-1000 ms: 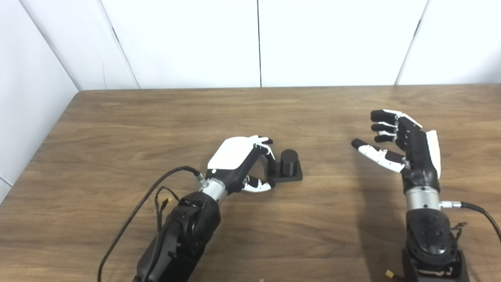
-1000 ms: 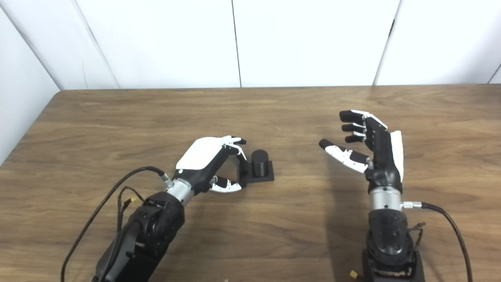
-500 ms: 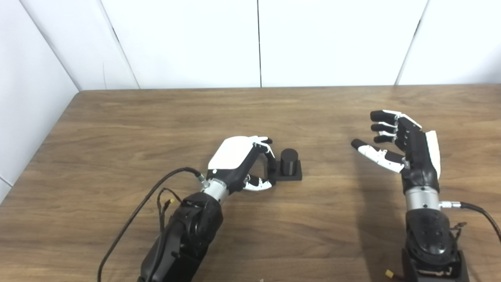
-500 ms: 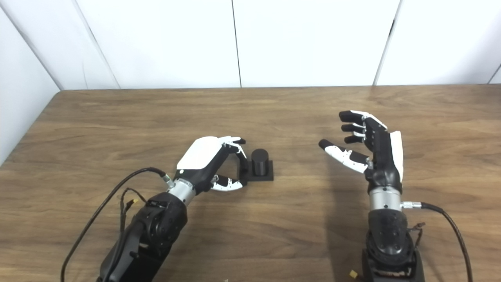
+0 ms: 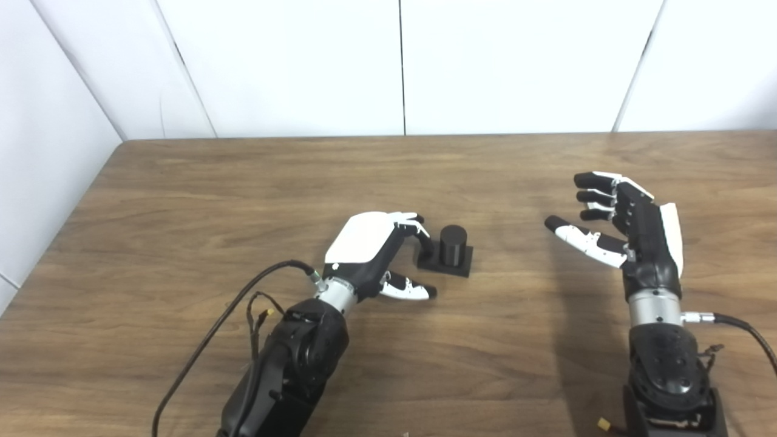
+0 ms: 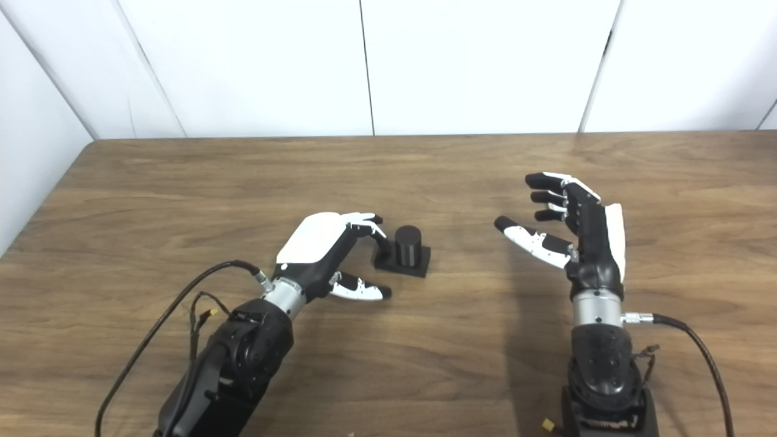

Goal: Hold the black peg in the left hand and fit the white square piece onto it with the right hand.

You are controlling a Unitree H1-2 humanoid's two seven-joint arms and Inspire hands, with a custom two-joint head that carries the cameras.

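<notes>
We see the black peg, a short cylinder on a flat square base, standing upright on the wooden table with its long axis vertical and its flat top facing up; the base sits slightly skewed, one corner turned toward the near table edge. The peg lies just beyond the fingertips of the left hand, on that hand's far right side. The left hand is spread and grasps nothing: its curled fingers reach the left edge of the base and appear to touch it, though we cannot tell contact for certain because black fingertips merge with the black base; the thumb lies low by the table, nearer the robot than the base and apart from it. The palm side of this hand is hidden under its white back cover. The right hand is held well to the right of the peg, raised with palm turned toward the peg, fingers and thumb parted and empty. It is above the table, not resting on it, and a shadow falls left of the forearm. Both forearms are cut off by the bottom edge, and a black cable trails from the left wrist out of frame.
</notes>
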